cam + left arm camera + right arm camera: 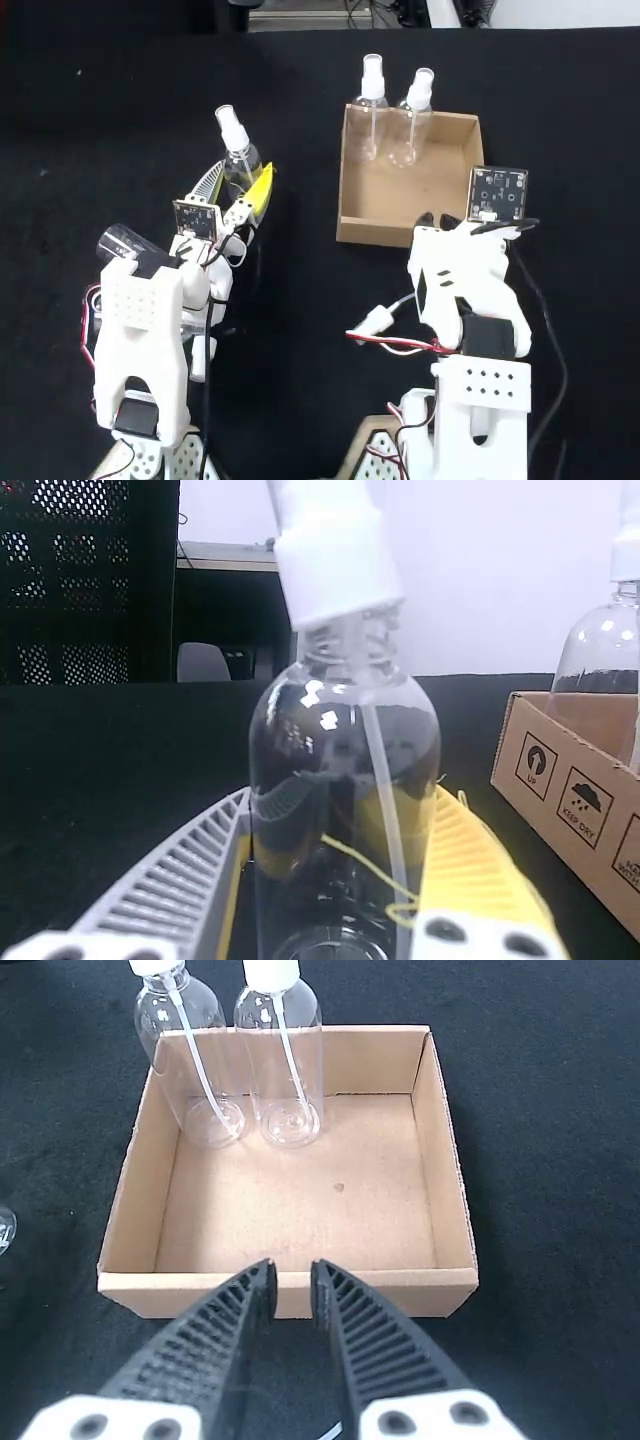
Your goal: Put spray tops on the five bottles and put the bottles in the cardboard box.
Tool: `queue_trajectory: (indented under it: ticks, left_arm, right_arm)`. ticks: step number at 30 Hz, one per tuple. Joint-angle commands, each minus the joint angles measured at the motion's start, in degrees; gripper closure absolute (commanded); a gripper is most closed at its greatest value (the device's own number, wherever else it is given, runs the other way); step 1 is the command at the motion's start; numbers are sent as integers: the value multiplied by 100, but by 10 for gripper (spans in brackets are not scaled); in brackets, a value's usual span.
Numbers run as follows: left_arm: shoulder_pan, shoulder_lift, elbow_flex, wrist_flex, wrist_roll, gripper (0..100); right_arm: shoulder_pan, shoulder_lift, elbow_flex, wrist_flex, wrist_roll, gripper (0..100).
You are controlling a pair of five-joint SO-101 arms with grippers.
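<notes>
A clear bottle with a white spray top stands upright left of the cardboard box. My left gripper is part open around its body, a grey finger on one side and a yellow finger on the other. Two capped bottles stand at the box's far left corner. My right gripper hangs at the box's near wall, its black fingers a narrow gap apart with nothing between them.
The black table runs bare between the two arm bases. Most of the box floor is free. A white connector and red wires trail off the right arm. Dark shelving and a white wall lie beyond the table's far edge.
</notes>
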Motion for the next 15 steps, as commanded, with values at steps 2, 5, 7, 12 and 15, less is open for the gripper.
queue_trajectory:
  ticks: [2,5,7,12,15]
  left_arm:
    - [101,-35,40,-123,-26,725]
    - [101,-26,48,-88,0,634]
    - [101,-26,57,-88,9,611]
    - [92,-26,57,-114,18,645]
    - [48,-44,92,-123,18,647]
  right_arm:
    - [26,-92,-13,-149,-26,956]
    - [26,-92,-13,-149,-18,956]
    - [26,-92,-13,-149,-18,956]
    - [26,-92,-13,-149,-18,956]
    - [26,-92,-13,-149,-18,956]
